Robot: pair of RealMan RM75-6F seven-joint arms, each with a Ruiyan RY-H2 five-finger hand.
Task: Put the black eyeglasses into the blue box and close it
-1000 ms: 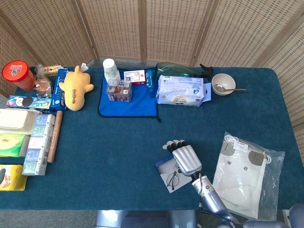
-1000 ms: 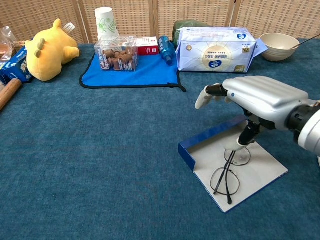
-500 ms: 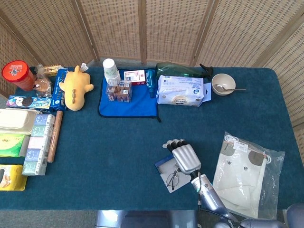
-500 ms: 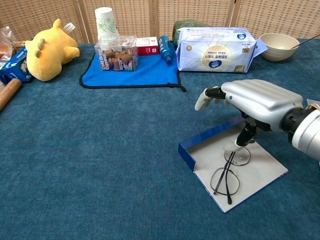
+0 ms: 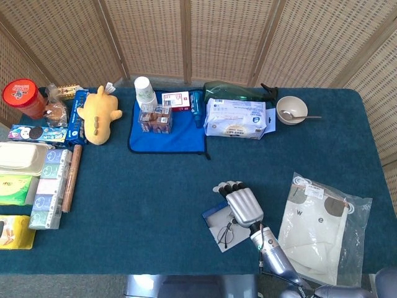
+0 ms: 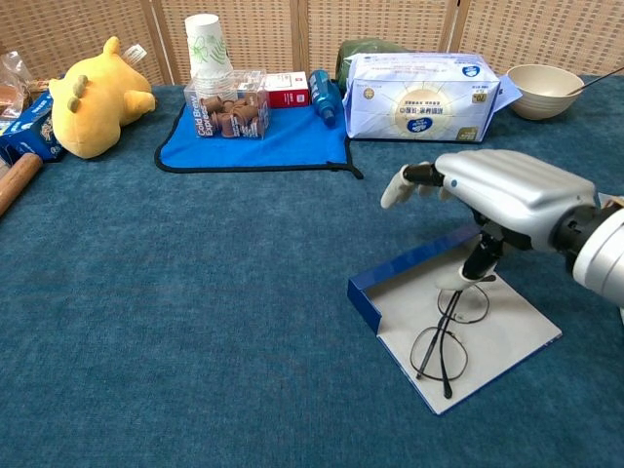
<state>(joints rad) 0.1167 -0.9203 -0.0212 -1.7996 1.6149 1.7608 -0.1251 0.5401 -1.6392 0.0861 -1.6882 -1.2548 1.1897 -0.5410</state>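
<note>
Although the blue box (image 6: 458, 327) lies open on the teal surface (image 6: 195, 322), the black eyeglasses (image 6: 447, 336) already rest inside it, folded on its pale floor, so the first half of the task looks done and the closing is left. The surface carries much else, well apart from the work: a white plastic bag (image 5: 322, 226) to the right of the box, a pack of tissues (image 6: 421, 96) at the far edge, a blue cloth (image 6: 283, 141) holding a paper cup (image 6: 205, 44), a yellow plush toy (image 6: 93, 97) and a bowl (image 6: 546, 90).

The box sits near the front edge, its blue wall raised along the far left side. No lid is plainly separate from the tray; which part folds over cannot be told.

The right robot hand (image 6: 487, 200) hovers over the far right part of the box, fingers extended and apart, gripping nothing; its thumb reaches down to the tray just beside the upper lens, and whether it touches cannot be told. The left robot hand appears in neither view.
</note>
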